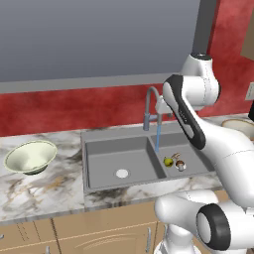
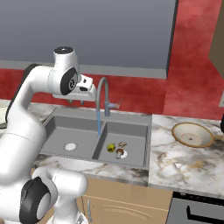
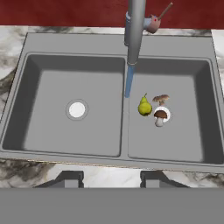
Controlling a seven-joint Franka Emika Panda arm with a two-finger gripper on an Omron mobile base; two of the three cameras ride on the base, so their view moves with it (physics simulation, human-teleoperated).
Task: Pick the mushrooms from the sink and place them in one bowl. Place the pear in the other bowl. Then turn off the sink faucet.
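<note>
Water runs in a blue stream from the tall grey faucet point(image 3: 136, 30) into the double sink point(image 3: 52, 127). In the right basin lie the yellow-green pear point(image 3: 145, 107), one brown-capped mushroom point(image 3: 160, 117) upright on the white drain, and a second mushroom point(image 3: 161, 98) on its side behind it. My gripper point(image 3: 111, 179) hovers high over the sink's front edge, open, with nothing between its fingers. The pale green-white bowl point(image 1: 30, 157) sits on the counter left of the sink. On the right counter stands the tan-rimmed bowl point(image 2: 192, 134).
The faucet's lever handle point(image 3: 157, 19) sticks out to the right of its base. The left basin holds only its drain point(image 3: 77, 109). Marble counter point(image 2: 183, 162) runs along both sides, a red wall behind it. My own arm hides part of the right counter in the left base view.
</note>
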